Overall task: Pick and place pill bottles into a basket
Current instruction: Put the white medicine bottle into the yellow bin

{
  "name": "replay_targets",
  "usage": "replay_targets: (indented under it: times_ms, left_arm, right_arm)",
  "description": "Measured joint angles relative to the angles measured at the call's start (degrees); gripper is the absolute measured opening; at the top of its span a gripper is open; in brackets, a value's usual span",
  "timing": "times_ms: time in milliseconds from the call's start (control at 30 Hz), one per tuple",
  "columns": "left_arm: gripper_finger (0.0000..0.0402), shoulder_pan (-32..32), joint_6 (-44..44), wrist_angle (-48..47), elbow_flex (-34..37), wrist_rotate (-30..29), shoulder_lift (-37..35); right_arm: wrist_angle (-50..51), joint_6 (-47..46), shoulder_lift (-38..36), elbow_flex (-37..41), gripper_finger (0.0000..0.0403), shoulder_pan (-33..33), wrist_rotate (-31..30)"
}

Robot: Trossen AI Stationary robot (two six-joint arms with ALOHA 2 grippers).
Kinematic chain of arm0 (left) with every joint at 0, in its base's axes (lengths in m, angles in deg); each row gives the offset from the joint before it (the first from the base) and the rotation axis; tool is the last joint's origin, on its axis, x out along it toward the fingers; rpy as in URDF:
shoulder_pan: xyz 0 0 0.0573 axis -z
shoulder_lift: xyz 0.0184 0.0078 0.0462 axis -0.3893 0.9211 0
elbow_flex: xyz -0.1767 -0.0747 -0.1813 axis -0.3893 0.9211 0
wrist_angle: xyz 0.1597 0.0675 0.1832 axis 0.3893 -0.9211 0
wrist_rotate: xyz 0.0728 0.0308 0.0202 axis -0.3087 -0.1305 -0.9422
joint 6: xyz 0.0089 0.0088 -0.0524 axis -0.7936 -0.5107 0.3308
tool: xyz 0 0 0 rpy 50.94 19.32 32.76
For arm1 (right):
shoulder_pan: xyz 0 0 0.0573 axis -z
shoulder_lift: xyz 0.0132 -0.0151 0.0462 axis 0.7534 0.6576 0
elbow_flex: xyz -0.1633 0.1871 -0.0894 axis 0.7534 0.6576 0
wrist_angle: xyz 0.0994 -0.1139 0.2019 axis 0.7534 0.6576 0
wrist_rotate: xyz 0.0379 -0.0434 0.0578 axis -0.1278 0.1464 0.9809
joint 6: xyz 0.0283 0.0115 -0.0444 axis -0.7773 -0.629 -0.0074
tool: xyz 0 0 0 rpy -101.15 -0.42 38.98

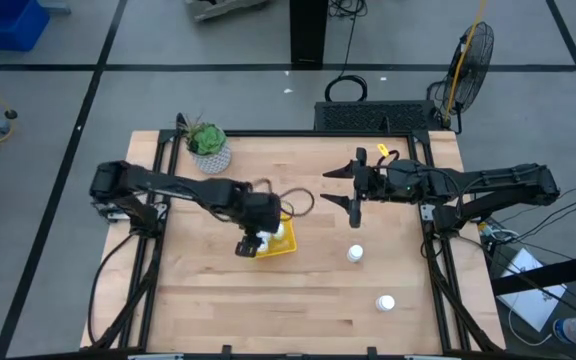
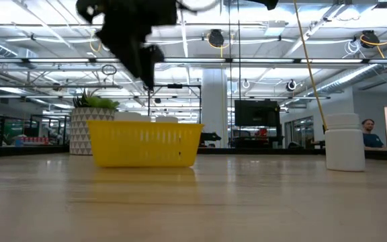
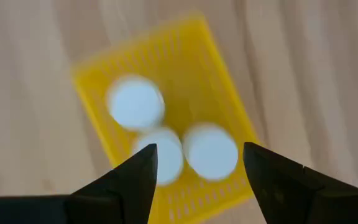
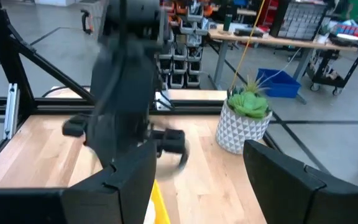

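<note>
In the basket (image 3: 219,74): seemingly three bottles (image 3: 211,151).

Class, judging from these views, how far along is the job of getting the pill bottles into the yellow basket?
Partly done: three pill bottles sit in the yellow basket.

In hand: nothing. The left gripper hovers above the basket with its jaws open and empty. The right gripper waits open over the table's far right part.

Left: two bottles on the table, one right of the basket and another nearer the front edge.
</note>
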Motion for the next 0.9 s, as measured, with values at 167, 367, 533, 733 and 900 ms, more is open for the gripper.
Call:
replay_targets:
  times_ms: [167, 367, 533, 733, 900]
  left_arm:
    - [0.0241, -0.33, 0.70, 6.36, 0.00, 0.14, -8.29]
    - [0.0241, 0.29, -0.83, 7.52, -0.04, 0.30, -14.55]
    - [0.0241, 0.31, -1.83, 5.73, -0.04, -2.39, -15.86]
    - [0.0241, -0.36, -2.60, 3.36, 0.82, -6.55, -16.38]
    - [0.0241, -1.94, -4.09, 3.23, 0.83, -7.19, -16.66]
  right_arm:
    - [0.00, 0.01, 0.00, 0.00, 0.0233, 0.02, -0.02]
    - [4.33, 1.58, -1.21, -2.59, 0.0233, -0.02, -2.43]
    - [21.85, 0.39, 0.24, -12.21, 0.0233, -2.05, -15.91]
    - [49.72, -15.99, 5.14, -21.67, 0.0233, -4.92, -22.67]
    - [70.32, -33.36, 9.95, -21.75, 0.0233, -4.83, -18.01]
